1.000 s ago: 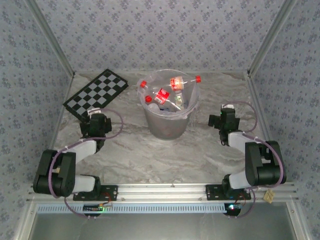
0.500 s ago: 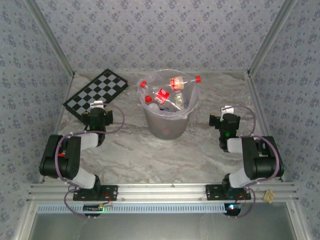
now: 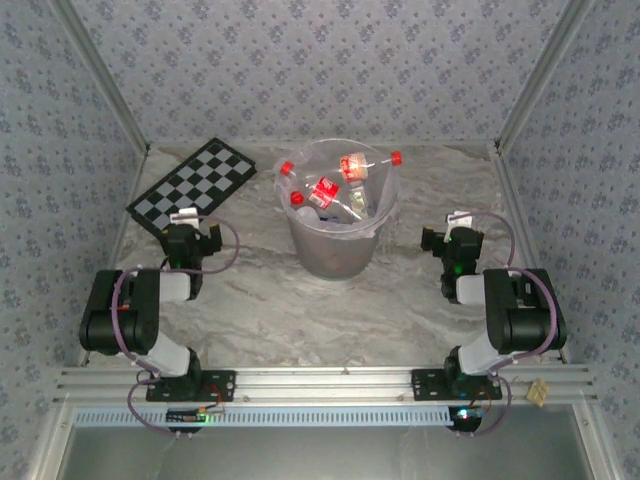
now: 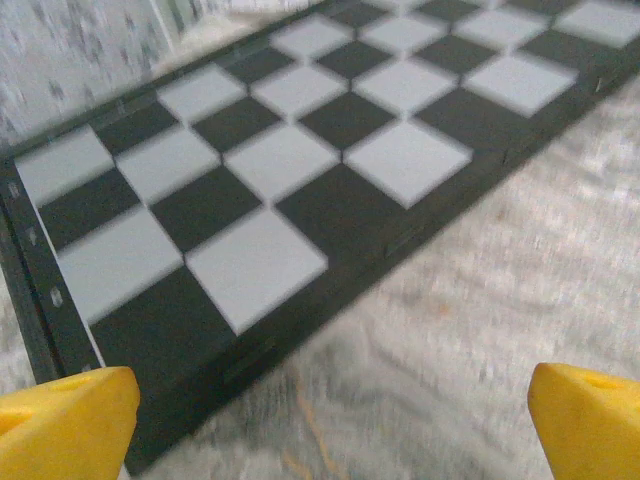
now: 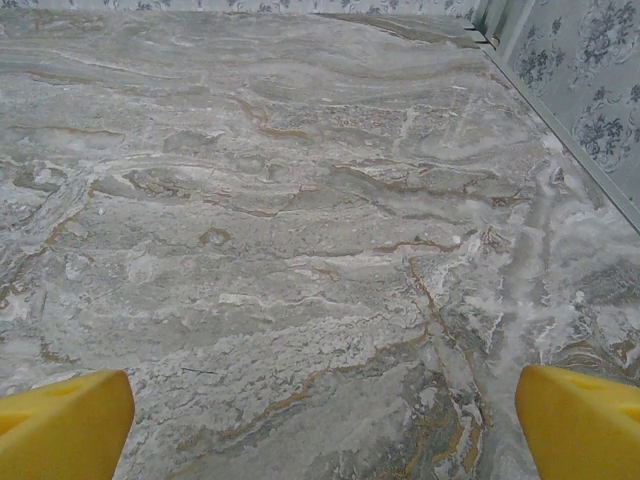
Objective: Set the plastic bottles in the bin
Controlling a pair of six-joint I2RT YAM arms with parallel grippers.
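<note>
Inside the bin, red-labelled plastic bottles, lettering illegible

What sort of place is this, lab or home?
Probably a lab test booth: metal-framed wallpapered panels, left arm and right arm bolted to a rail, chequered board like a calibration target.

The table in front of me is grey, marbled stone. The bin stands on it at the far middle. The board lies flat at my far left, near the bin.
</note>
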